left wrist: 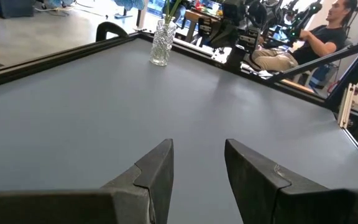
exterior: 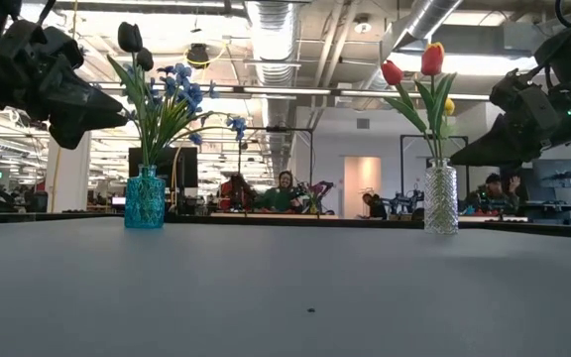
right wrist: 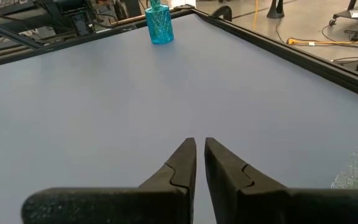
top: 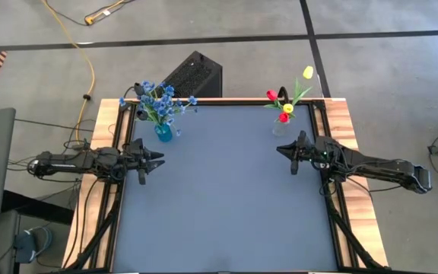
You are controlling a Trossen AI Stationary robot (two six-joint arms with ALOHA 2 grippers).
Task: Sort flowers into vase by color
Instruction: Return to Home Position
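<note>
A blue glass vase (top: 163,132) stands near the table's far left corner with a bunch of small blue blossoms (top: 160,101) in it. A clear cut-glass vase (top: 281,126) stands near the far right corner and holds red tulips (exterior: 393,72) and a yellow tulip (top: 308,72). The two vases also show in the low view, blue vase (exterior: 145,199) and clear vase (exterior: 441,198). My left gripper (left wrist: 197,155) hovers open at the table's left side, near the blue vase. My right gripper (right wrist: 200,147) hovers at the right side, close to the clear vase, its fingers nearly together.
The grey table top (top: 219,198) lies bare between the arms. A raised dark rim (right wrist: 291,50) runs round it. A black box (top: 193,74) stands on the floor behind the far edge. People sit in the room beyond (exterior: 284,188).
</note>
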